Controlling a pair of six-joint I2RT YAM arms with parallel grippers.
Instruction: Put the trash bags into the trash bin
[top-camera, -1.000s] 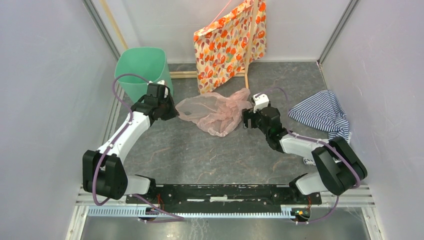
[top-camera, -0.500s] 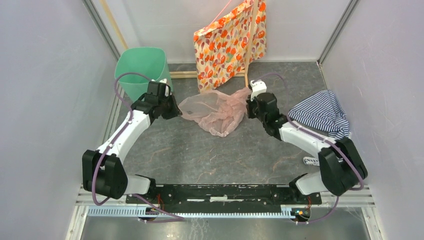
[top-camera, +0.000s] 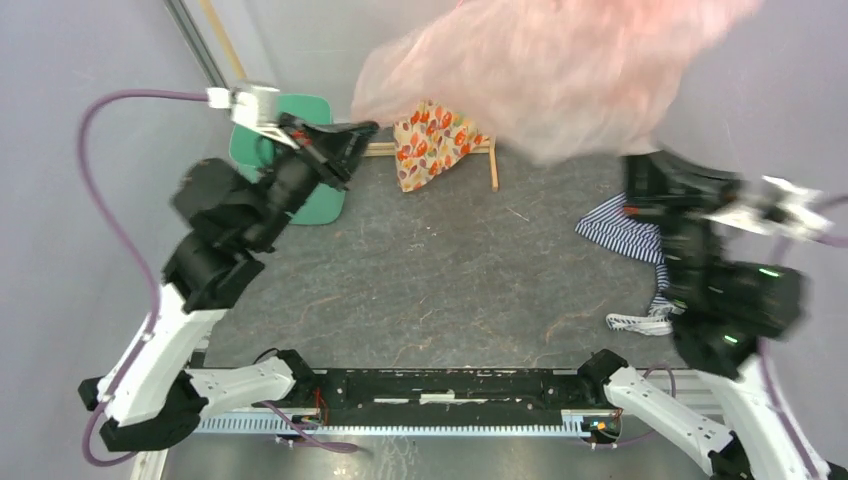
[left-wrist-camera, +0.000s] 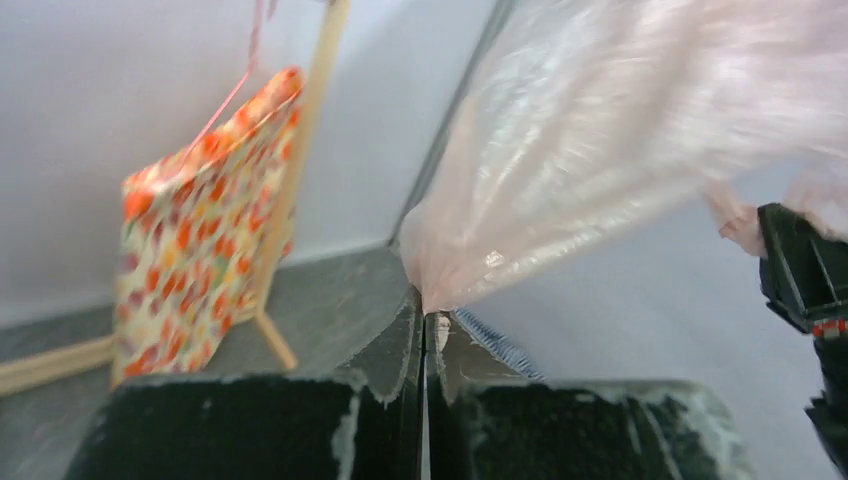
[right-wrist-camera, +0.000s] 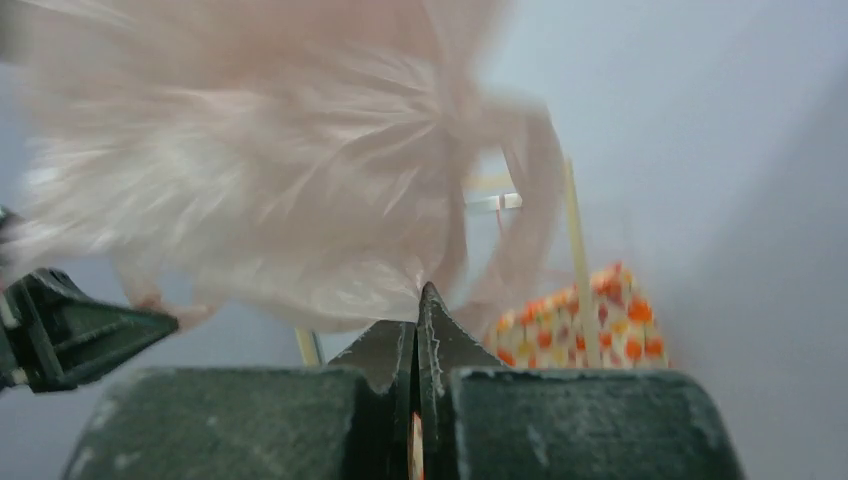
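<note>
A pink see-through trash bag (top-camera: 560, 70) hangs high in the air, stretched between both arms and blurred. My left gripper (top-camera: 366, 128) is shut on its left edge, and the film bunches at the closed tips (left-wrist-camera: 422, 312). My right gripper (top-camera: 640, 162) is shut on the other end, with the plastic (right-wrist-camera: 250, 180) fanning out from its tips (right-wrist-camera: 418, 300). The mint-green trash bin (top-camera: 312, 105) stands at the back left, mostly hidden behind my raised left arm, below and left of the bag.
An orange floral bag (top-camera: 435, 145) leans on a wooden stick frame (top-camera: 492, 165) at the back wall. A blue-striped cloth (top-camera: 620, 225) lies on the floor at the right, under my right arm. Pale walls close in on both sides.
The right gripper shut on the bag's right end. Both arms then rose sharply, lifting the bag off the floor and spreading it up toward the camera.
</note>
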